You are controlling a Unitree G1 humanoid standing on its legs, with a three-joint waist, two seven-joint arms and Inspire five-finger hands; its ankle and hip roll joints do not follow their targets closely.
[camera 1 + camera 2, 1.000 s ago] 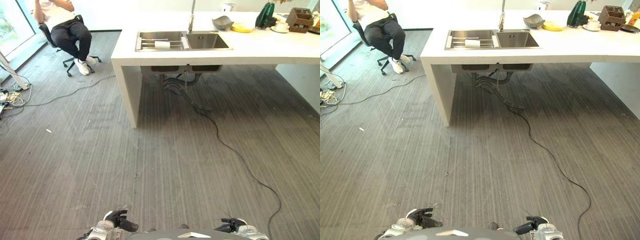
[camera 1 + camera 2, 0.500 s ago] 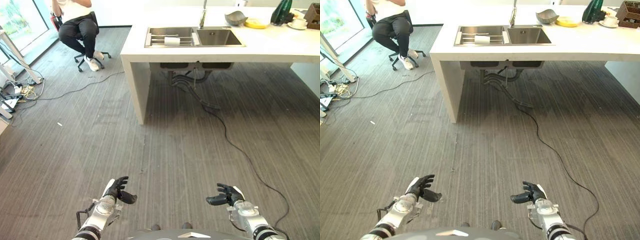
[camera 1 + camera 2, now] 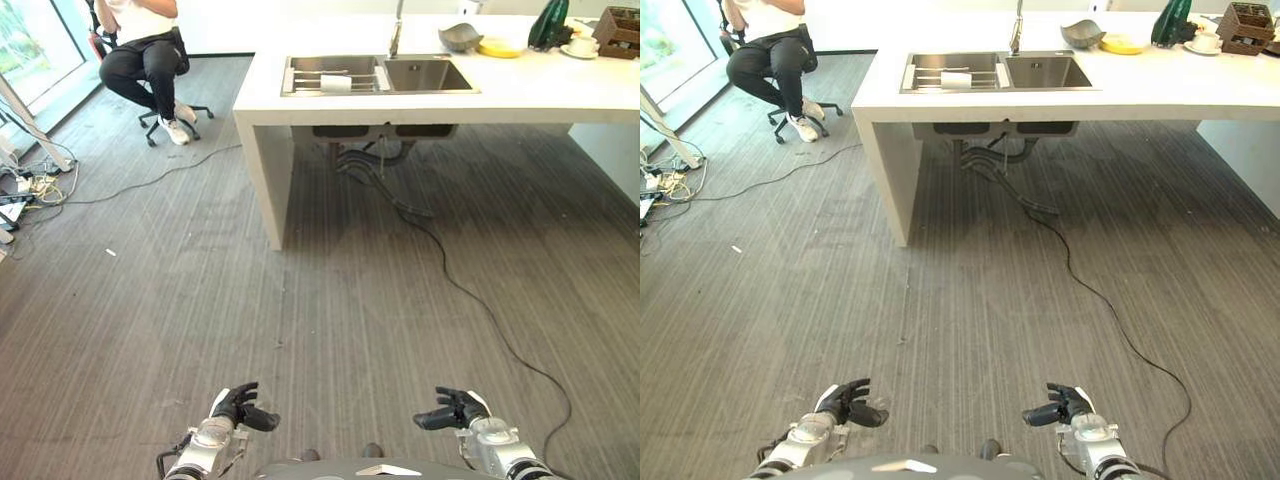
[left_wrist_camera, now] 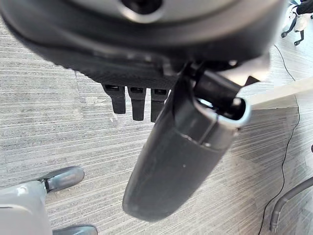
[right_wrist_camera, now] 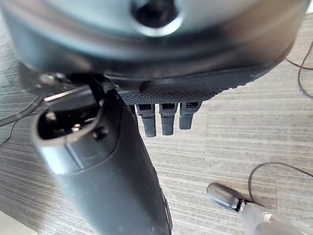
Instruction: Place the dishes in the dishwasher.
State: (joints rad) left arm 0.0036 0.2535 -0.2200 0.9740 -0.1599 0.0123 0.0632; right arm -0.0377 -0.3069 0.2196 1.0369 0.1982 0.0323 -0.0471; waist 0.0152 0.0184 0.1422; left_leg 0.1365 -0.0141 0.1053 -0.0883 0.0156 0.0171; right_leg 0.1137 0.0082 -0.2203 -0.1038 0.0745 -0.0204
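Far ahead on the white counter (image 3: 520, 90) lie a grey bowl (image 3: 459, 37), a yellow plate (image 3: 500, 47) and a white cup on a saucer (image 3: 582, 46). A white cup (image 3: 336, 83) lies on the rack in the left basin of the steel sink (image 3: 375, 75). My left hand (image 3: 238, 408) and right hand (image 3: 455, 408) hang low over the grey floor, well short of the counter. Both are open with relaxed fingers and hold nothing. The left thumb (image 4: 181, 161) and right thumb (image 5: 112, 181) stand out over bare floor.
A person sits on an office chair (image 3: 145, 60) at the far left. The counter's end panel (image 3: 265, 170) reaches the floor, with pipes (image 3: 375, 165) under the sink. A green bottle (image 3: 548, 25) and brown box (image 3: 617, 30) stand on the counter. Loose cables (image 3: 30, 185) lie by the window.
The camera has shifted, so the counter and person sit slightly left of before. Both hands have dropped a little toward the bottom edge since half a second ago.
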